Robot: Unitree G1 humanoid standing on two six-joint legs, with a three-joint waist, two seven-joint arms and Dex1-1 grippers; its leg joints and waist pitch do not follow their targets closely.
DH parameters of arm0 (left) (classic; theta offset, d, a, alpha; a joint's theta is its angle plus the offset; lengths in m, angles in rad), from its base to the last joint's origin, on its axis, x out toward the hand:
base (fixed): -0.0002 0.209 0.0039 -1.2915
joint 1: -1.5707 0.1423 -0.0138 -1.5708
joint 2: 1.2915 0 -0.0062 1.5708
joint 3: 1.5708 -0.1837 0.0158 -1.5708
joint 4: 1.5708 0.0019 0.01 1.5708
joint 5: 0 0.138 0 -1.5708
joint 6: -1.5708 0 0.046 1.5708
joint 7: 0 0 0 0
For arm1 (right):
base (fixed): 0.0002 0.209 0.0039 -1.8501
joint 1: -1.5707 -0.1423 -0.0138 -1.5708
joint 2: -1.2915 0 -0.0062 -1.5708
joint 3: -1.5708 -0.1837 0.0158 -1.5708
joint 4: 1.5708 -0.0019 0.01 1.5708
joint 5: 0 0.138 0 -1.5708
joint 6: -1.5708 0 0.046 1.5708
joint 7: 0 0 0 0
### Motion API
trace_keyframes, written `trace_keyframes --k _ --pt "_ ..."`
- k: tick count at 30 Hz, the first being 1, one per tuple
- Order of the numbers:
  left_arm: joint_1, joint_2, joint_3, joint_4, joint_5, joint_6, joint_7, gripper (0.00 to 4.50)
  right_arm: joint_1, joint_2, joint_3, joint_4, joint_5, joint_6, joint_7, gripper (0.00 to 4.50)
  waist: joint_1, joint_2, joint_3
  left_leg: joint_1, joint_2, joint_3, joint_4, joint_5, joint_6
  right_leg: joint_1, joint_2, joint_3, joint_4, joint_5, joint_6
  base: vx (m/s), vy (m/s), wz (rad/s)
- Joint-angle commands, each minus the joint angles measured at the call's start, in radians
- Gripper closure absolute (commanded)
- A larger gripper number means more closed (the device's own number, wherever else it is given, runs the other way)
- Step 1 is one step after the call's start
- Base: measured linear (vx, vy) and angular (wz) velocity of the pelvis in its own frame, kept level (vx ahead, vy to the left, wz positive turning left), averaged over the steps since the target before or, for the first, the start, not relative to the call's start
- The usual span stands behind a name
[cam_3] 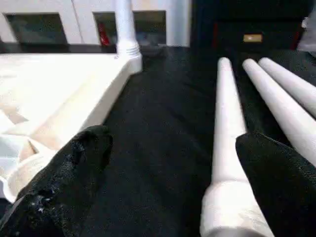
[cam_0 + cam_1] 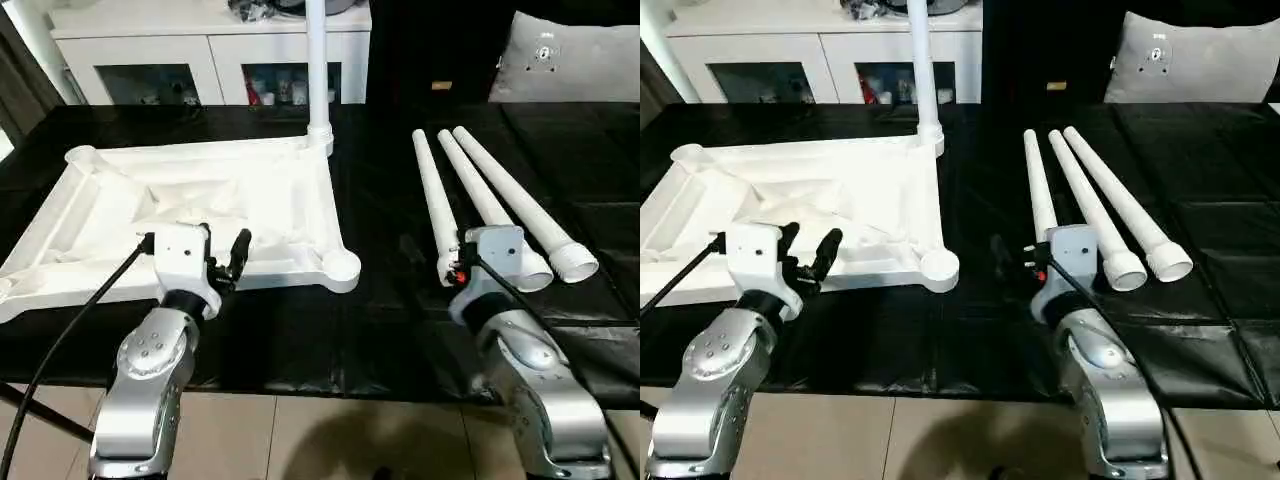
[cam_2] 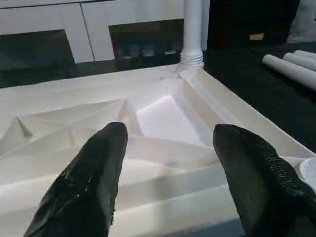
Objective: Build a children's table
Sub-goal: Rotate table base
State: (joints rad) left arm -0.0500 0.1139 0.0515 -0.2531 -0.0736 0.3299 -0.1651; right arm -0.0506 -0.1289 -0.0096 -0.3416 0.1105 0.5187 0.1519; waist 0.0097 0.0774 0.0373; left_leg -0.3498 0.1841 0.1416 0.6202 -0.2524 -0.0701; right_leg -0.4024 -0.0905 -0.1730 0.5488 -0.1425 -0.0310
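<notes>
Upturned tabletop [image 2: 250, 200] lies on the black table [image 2: 380, 330], one leg [image 2: 317, 60] upright in its far socket | three loose legs [image 2: 480, 195] lie alongside | right gripper [image 1: 173, 168] gapes over the nearest, left gripper [image 3: 170, 163] wide above ribs | risk: nudged leg rolls away.

Three legs [image 2: 480, 195] lie right of tabletop [image 2: 190, 215].

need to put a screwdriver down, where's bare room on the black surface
Free: the dark strip between the tabletop and the three loose legs, and the stretch right of those legs up to the grey cushion. Crowded: the near edge, where the left claw hangs over the tabletop and the right claw straddles the nearest leg's end.
</notes>
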Motion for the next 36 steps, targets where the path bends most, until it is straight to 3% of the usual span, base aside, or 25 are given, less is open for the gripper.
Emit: trace_keyframes --k 1,3,4,5,7,8,9,11,12,13,14,15,16,17,18,19,20,21,25,27,29,30,32,34,36 --pt "-0.005 0.019 -0.004 -0.013 0.004 0.008 -0.005 1.04 0.012 0.009 0.012 -0.024 -0.002 -0.007 -0.006 0.00 -0.004 0.005 -0.052 -0.007 0.051 -0.019 -0.085 -0.099 0.063 0.061 -0.037 0.046 -0.074 -0.334 -0.012 0.000 0.000 0.00" --pt "-0.007 0.021 -0.009 -0.012 0.006 0.014 -0.007 0.91 0.022 0.040 -0.012 -0.025 0.014 -0.026 -0.027 0.00 -0.017 0.024 -0.054 0.019 0.143 -0.074 -0.131 -0.130 0.096 0.054 -0.007 0.025 -0.038 -0.252 0.001 0.015 -0.025 0.00" --pt "-0.008 0.019 -0.008 -0.011 0.004 0.016 -0.007 0.91 0.023 0.048 -0.019 -0.025 0.018 -0.034 -0.033 0.00 -0.019 0.037 -0.055 0.049 0.234 -0.121 -0.165 -0.064 0.155 0.016 -0.009 0.042 0.057 -0.200 -0.028 0.031 -0.050 0.00" --pt "-0.009 0.017 -0.006 -0.010 -0.001 0.022 -0.008 0.91 0.026 0.056 -0.030 -0.026 0.025 -0.053 -0.038 0.00 -0.023 0.024 -0.057 0.068 0.258 -0.135 -0.162 0.050 0.213 -0.025 -0.016 0.068 0.119 -0.193 -0.062 0.042 -0.091 -0.01" --pt "-0.012 0.019 -0.001 -0.009 0.000 0.044 -0.001 0.57 0.032 0.042 -0.029 -0.032 0.041 -0.059 -0.009 0.00 -0.016 -0.006 -0.057 0.057 0.193 -0.087 -0.120 0.048 0.324 -0.031 -0.030 0.117 0.117 -0.083 -0.191 0.021 -0.146 0.11" --pt "-0.015 0.022 0.003 -0.008 0.000 0.041 -0.001 0.53 0.033 0.041 -0.033 -0.039 0.070 -0.050 0.014 0.00 -0.008 -0.046 -0.070 -0.015 -0.034 0.004 0.026 -0.019 0.339 0.033 -0.023 0.150 0.002 0.039 -0.356 0.015 -0.206 0.09" --pt "-0.016 0.025 0.003 -0.006 0.002 0.033 -0.003 0.53 0.035 0.024 -0.022 -0.045 0.068 -0.037 0.031 0.00 0.022 -0.063 -0.079 -0.055 -0.103 0.022 0.177 -0.147 0.252 0.080 -0.078 0.169 -0.036 -0.076 -0.372 -0.013 -0.226 -0.08" --pt "-0.016 0.026 0.004 -0.004 -0.002 0.026 -0.007 0.21 0.042 0.034 -0.021 -0.049 0.103 -0.019 0.054 0.00 0.029 -0.067 -0.052 -0.080 -0.113 0.009 0.179 -0.068 0.144 0.074 -0.061 0.133 -0.033 -0.152 -0.098 -0.026 -0.217 -0.07" --pt "-0.016 0.026 0.003 -0.004 -0.002 0.025 -0.007 0.14 0.046 0.057 -0.036 -0.056 0.145 -0.014 0.061 0.00 0.042 -0.064 -0.040 -0.055 -0.123 -0.006 0.131 -0.052 0.126 0.066 -0.067 0.153 -0.059 -0.260 0.208 -0.049 -0.168 -0.02" --pt "-0.015 0.027 0.001 -0.004 -0.003 0.025 -0.007 0.12 0.048 0.078 -0.048 -0.061 0.177 -0.012 0.066 0.00 0.045 -0.039 -0.024 -0.055 -0.087 -0.036 0.074 -0.023 0.174 0.079 -0.109 0.165 -0.093 -0.417 0.354 -0.049 -0.168 -0.02" --pt "-0.014 0.029 -0.001 -0.006 -0.005 0.025 -0.007 0.12 0.051 0.096 -0.063 -0.065 0.175 -0.034 0.047 0.00 0.050 0.000 -0.035 -0.022 -0.018 -0.068 0.009 -0.050 0.209 0.080 -0.105 0.138 -0.124 -0.506 0.353 -0.067 -0.114 -0.06" --pt "-0.013 0.029 0.001 -0.008 -0.007 0.026 -0.006 0.03 0.046 0.110 -0.078 -0.059 0.159 -0.038 0.011 0.00 0.035 0.040 -0.052 -0.041 0.153 -0.197 -0.072 -0.141 0.279 0.102 -0.066 0.112 0.003 -0.451 0.262 -0.090 -0.108 -0.19" --pt "-0.013 0.029 0.001 -0.008 -0.007 0.026 -0.006 0.03 0.046 0.111 -0.079 -0.058 0.157 -0.038 0.008 0.00 0.035 0.040 -0.052 -0.041 0.153 -0.197 -0.072 -0.141 0.279 0.102 -0.066 0.112 0.003 -0.451 0.262 -0.090 -0.108 -0.19" --pt "-0.009 0.027 0.005 -0.015 -0.008 0.031 -0.004 0.03 0.035 0.078 -0.070 -0.045 0.071 -0.070 -0.039 0.00 0.034 0.033 -0.046 0.019 0.169 -0.162 -0.108 -0.295 0.262 0.014 -0.081 0.194 0.157 -0.140 0.052 -0.070 -0.124 -0.11" --pt "-0.008 0.028 0.006 -0.017 -0.007 0.032 -0.005 0.03 0.032 0.060 -0.061 -0.045 0.046 -0.074 -0.046 0.00 0.059 -0.001 -0.033 0.016 0.032 -0.072 -0.065 -0.404 0.147 0.010 -0.075 0.221 0.072 -0.209 0.040 -0.017 -0.132 0.17" --pt "-0.007 0.029 0.007 -0.018 -0.007 0.032 -0.006 0.03 0.030 0.052 -0.057 -0.046 0.036 -0.074 -0.048 0.00 0.041 -0.051 -0.014 -0.028 -0.020 -0.068 -0.011 -0.294 0.102 0.060 -0.127 0.245 -0.010 -0.462 0.135 -0.017 -0.132 0.17" --pt "-0.006 0.032 0.007 -0.019 -0.008 0.033 -0.009 0.03 0.026 0.035 -0.050 -0.049 0.017 -0.066 -0.053 0.00 0.073 -0.032 -0.024 -0.016 -0.040 -0.061 0.059 -0.140 0.079 0.045 -0.159 0.256 -0.053 -0.737 0.208 -0.082 -0.126 0.13" --pt "-0.001 0.037 0.006 -0.023 -0.014 0.033 -0.017 0.03 0.026 0.027 -0.051 -0.059 0.025 -0.029 -0.049 0.00 0.068 -0.046 -0.009 -0.044 -0.076 -0.047 0.084 0.005 0.098 0.038 -0.101 0.250 -0.079 -1.024 0.232 -0.111 -0.092 -0.07" --pt "0.012 0.039 0.016 -0.038 -0.040 0.043 -0.029 0.03 0.035 -0.016 -0.002 -0.070 -0.001 0.052 -0.019 0.00 0.063 -0.015 -0.018 0.005 -0.023 -0.058 -0.033 -0.110 0.090 0.030 -0.022 0.162 -0.072 -0.758 0.135 -0.078 -0.052 0.01" --pt "0.018 0.042 0.014 -0.046 -0.048 0.043 -0.038 0.03 0.031 -0.030 0.027 -0.047 -0.038 0.002 -0.015 0.00 0.035 0.008 -0.020 0.012 0.048 -0.088 -0.076 -0.283 0.092 0.058 -0.036 0.130 -0.063 -0.557 0.027 -0.051 0.035 0.01" --pt "0.024 0.046 0.012 -0.051 -0.048 0.039 -0.044 0.03 0.025 -0.027 0.038 -0.030 -0.066 -0.021 -0.046 0.00 0.026 0.012 -0.019 0.003 0.057 -0.083 -0.089 -0.356 0.093 0.075 -0.071 0.135 -0.047 -0.449 -0.041 -0.036 0.057 0.02" --pt "0.025 0.047 0.012 -0.052 -0.048 0.040 -0.044 0.03 0.024 -0.022 0.036 -0.028 -0.069 -0.023 -0.056 0.00 0.026 0.006 -0.011 -0.002 0.041 -0.072 -0.086 -0.373 0.095 0.076 -0.087 0.137 -0.053 -0.516 -0.052 -0.028 0.069 0.03" --pt "0.028 0.049 0.011 -0.054 -0.048 0.043 -0.043 0.03 0.021 -0.007 0.024 -0.023 -0.062 -0.028 -0.073 0.00 0.056 -0.032 -0.006 0.014 -0.004 -0.048 0.028 -0.152 0.118 0.063 -0.211 0.210 -0.138 -0.945 -0.017 -0.032 0.080 0.04" --pt "0.030 0.053 0.009 -0.056 -0.045 0.046 -0.043 0.03 0.024 0.008 0.012 -0.033 -0.017 -0.010 -0.051 0.00 0.071 -0.030 -0.016 -0.045 0.008 -0.084 0.075 -0.068 0.120 0.106 -0.272 0.255 -0.121 -0.904 -0.049 -0.015 0.133 -0.04" --pt "0.030 0.055 0.009 -0.059 -0.045 0.049 -0.043 0.03 0.034 0.028 -0.008 -0.055 0.036 0.020 -0.032 0.00 0.077 -0.024 -0.011 -0.030 -0.003 -0.098 0.050 -0.058 0.116 0.081 -0.211 0.216 -0.107 -0.780 -0.149 -0.007 0.191 -0.06"
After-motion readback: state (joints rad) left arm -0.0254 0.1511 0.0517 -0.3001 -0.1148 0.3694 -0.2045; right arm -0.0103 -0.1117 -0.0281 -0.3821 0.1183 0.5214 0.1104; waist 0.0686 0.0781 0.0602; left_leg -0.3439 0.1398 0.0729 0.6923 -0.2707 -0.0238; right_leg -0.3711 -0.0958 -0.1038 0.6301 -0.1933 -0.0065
